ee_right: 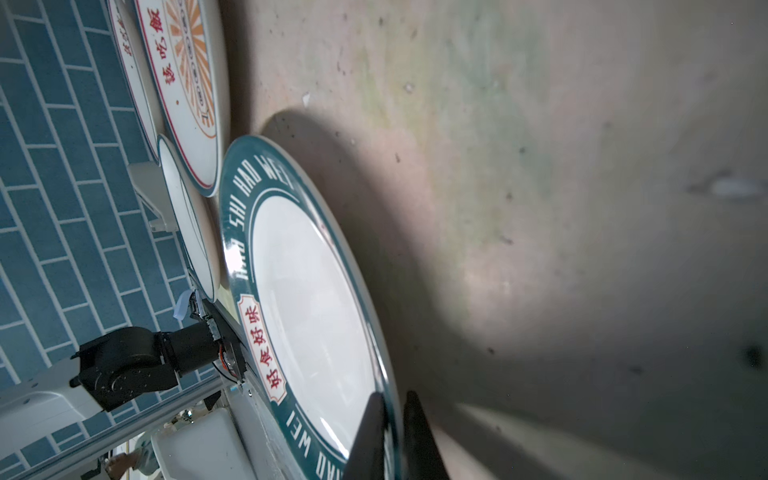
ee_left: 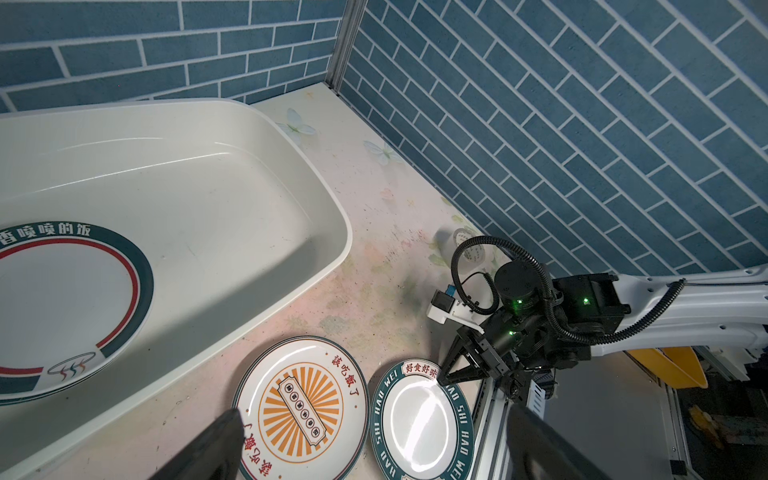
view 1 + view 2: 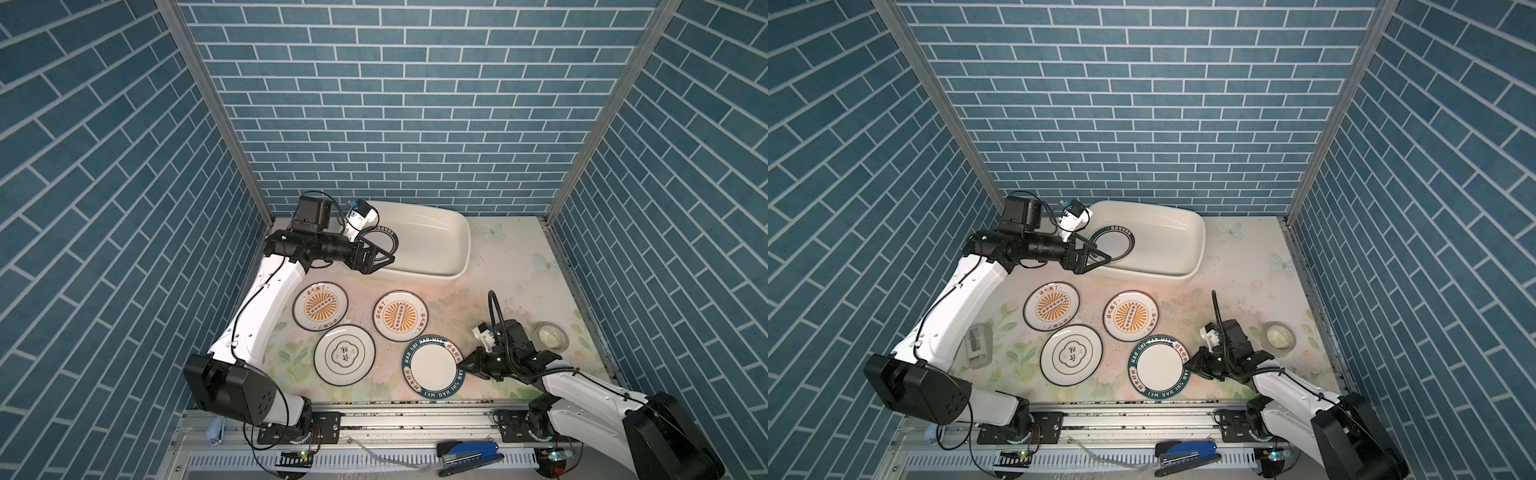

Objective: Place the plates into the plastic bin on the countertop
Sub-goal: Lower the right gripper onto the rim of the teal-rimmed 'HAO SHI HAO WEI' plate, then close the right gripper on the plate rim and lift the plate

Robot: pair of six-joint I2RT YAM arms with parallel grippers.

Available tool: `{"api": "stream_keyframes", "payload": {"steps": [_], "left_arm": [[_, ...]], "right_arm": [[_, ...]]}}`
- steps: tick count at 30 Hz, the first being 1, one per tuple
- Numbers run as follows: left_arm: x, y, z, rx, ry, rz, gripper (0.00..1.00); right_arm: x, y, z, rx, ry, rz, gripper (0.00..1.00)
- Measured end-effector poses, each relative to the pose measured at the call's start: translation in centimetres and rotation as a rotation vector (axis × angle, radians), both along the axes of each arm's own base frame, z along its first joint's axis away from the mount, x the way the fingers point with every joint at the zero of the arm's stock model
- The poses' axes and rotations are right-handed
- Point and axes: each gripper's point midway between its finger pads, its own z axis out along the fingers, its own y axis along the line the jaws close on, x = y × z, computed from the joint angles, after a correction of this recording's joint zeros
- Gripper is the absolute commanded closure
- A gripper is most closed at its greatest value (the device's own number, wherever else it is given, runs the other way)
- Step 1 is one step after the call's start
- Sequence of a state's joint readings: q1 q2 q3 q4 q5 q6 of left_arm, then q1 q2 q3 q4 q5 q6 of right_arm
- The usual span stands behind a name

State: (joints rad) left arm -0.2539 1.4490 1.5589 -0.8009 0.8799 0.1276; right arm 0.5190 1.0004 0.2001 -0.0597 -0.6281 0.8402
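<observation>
1. Plates: the ringed plate [image 3: 1112, 245] lies flat in the plastic bin [image 3: 455, 253], at its left end. Four more lie flat on the countertop [image 3: 498, 266] in front of the bin: left sunburst plate [image 3: 320, 306], right sunburst plate [image 3: 400, 315], clover plate [image 3: 344, 354] and green-band plate [image 3: 433, 371].
2. Right gripper [image 1: 392, 415] is pinched tight on the green-band plate's rim, on the side nearest its arm. One finger is above the rim and one under it. My read: a flat plate offers no other purchase. Can't tell if that edge is off the surface yet.
3. Left gripper [image 3: 1098, 255] has its jaws spread wide and holds nothing. It hovers over the bin's near left corner, beside the ringed plate.
4. The bin's right half is bare, so there is likely room for the green-band plate abreast. The next move needs a lift clear of the near wall.
5. Tape roll [image 3: 552, 336] sits behind the right arm, apart from the plates. Not part of the job.
</observation>
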Motion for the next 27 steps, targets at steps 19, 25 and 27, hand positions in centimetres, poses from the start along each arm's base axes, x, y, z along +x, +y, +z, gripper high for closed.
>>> {"api": "stream_keyframes", "payload": {"steps": [19, 25, 27], "left_arm": [[0.1, 0.0, 0.3, -0.008, -0.006, 0.005, 0.0], [0.0, 0.0, 0.4, -0.01, -0.006, 0.007, 0.0], [-0.1, 0.0, 0.6, -0.012, -0.007, 0.009, 0.0]], "right_arm": [[-0.7, -0.7, 1.5, 0.003, -0.044, -0.011, 1.0], [-0.6, -1.0, 2.6, -0.009, -0.056, -0.023, 1.0], [-0.5, -1.0, 3.3, -0.006, -0.064, -0.024, 1.0]]}}
